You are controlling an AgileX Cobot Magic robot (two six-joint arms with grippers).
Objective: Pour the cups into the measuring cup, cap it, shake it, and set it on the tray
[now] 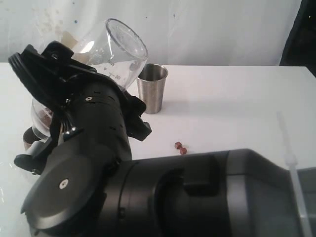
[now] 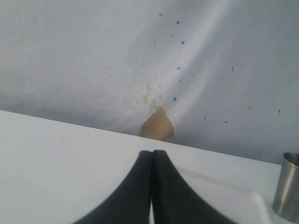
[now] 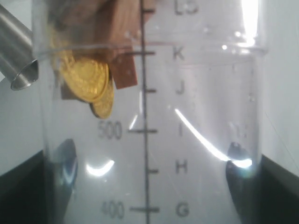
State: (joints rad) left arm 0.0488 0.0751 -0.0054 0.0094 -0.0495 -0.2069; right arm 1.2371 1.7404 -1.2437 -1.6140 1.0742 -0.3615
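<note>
The measuring cup (image 1: 116,47) is clear, has a printed scale, and hangs tilted above the table with its closed base up and to the right. My right gripper (image 3: 152,161) is shut on the measuring cup (image 3: 154,116), one dark finger (image 3: 63,163) on each side. Gold coins (image 3: 88,79) and brown blocks (image 3: 119,46) lie inside it. The steel tumbler (image 1: 152,88) stands upright just right of it. A brown edge low at the left (image 1: 30,137) may be the dark-brown cup, mostly hidden. My left gripper (image 2: 153,156) is shut and empty, near the tray's white rim (image 2: 233,193).
My right arm's black body (image 1: 148,192) fills the foreground and hides much of the table. A clear rounded container with reddish bits (image 1: 40,116) shows behind the wrist. Two small red pieces (image 1: 180,147) lie on the white table. A white backdrop with a brown patch (image 2: 157,125) stands behind.
</note>
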